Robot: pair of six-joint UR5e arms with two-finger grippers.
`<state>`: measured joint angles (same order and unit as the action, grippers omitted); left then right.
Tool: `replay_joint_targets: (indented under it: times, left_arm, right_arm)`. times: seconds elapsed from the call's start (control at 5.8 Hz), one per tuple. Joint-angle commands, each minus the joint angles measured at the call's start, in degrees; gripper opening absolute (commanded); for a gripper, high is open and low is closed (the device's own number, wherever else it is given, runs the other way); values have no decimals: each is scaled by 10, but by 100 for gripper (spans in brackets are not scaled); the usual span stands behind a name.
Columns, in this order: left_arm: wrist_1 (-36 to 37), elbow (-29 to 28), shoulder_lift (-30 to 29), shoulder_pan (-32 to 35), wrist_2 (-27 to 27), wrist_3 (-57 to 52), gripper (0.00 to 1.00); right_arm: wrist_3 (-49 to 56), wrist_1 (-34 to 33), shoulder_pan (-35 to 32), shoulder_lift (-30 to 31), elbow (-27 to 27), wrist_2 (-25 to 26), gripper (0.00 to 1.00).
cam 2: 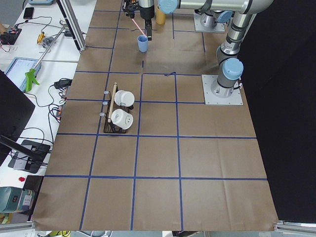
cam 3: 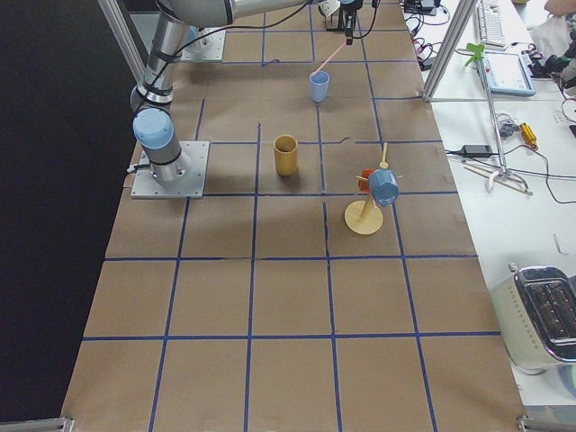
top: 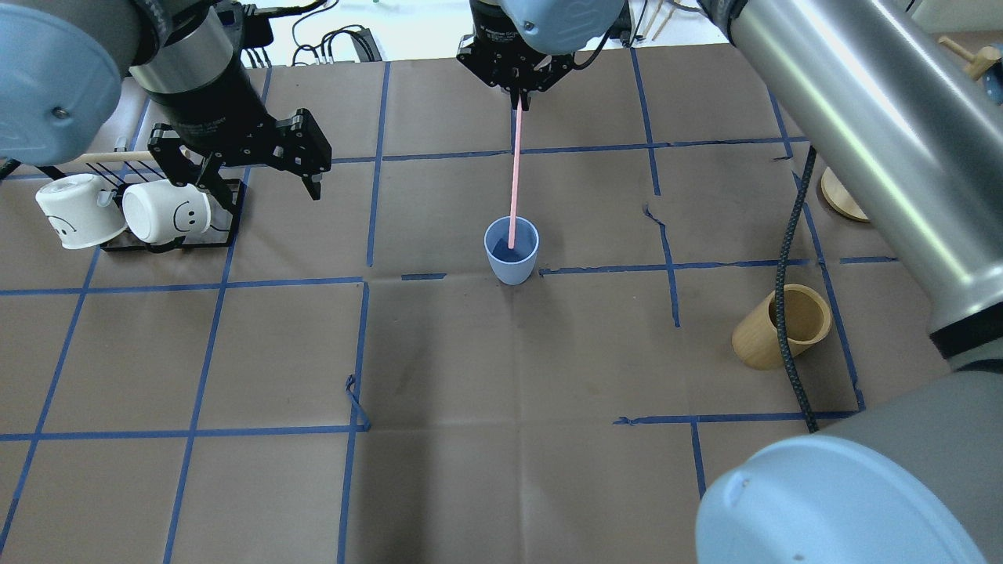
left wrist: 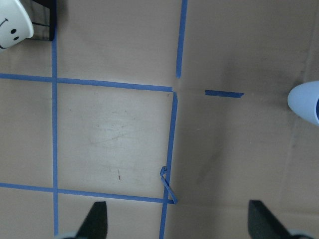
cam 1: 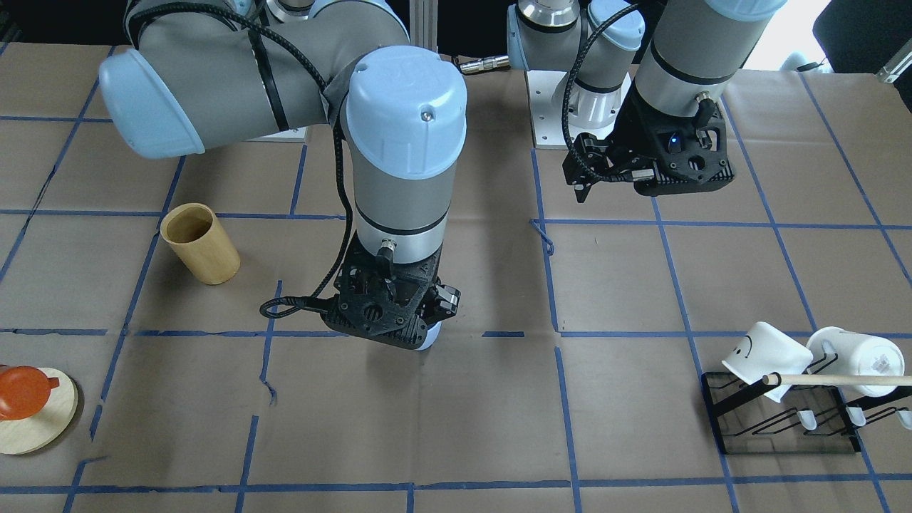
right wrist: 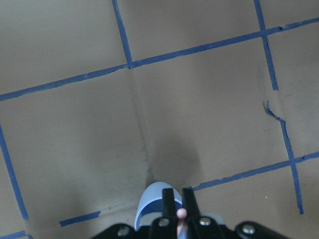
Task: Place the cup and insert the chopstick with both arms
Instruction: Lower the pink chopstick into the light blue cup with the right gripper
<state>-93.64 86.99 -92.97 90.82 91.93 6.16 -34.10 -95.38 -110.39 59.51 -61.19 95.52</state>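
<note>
1. The right hand (top: 519, 100) is clamped on the top end of the chopstick (top: 513, 180), which slants down from it with its tip already inside the cup (top: 511, 262).
2. The cup stands upright on the desk (top: 470, 392), below the right hand.
3. The left hand (left wrist: 179, 226) is empty with its fingers apart, and the cup is well off to its side.
4. Best next move, I judge: lower until the tip rests on the cup floor, then part the fingers slowly. Letting go high risks tipping the light cup.
5. Then lift straight up, clear of the leaning stick.

Overhead and front cameras are looking steeply down from opposite table (top: 470, 368) sides; two end cameras are viewing lengthwise from afar. Both close wrist cameras are catching the cup (left wrist: 305, 102).
</note>
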Motion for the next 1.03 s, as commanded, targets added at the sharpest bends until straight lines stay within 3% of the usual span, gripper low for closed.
replay_joint_targets:
  times: [0.0,0.17,0.34,0.52,0.86]
  left_arm:
    - [-1,0,0,0,0,0,98]
    - [-1,0,-1,0,0,-1,98]
    - [-1,1,-1,0,0,-1,98]
    - [-1,1,-1,0,0,-1,98]
    - [0,8,1,1,0,1,98]
  right_arm:
    - [-6,-65,0,-1,-57,-2,8]
    - [-6,-74,0,-1,-71,-3,8]
    - [-5,-74,0,-1,-76,-3,23]
    - [-2,-76,0,0,-82,-3,99]
    - [15,-61,9,25,-58,-3,100]
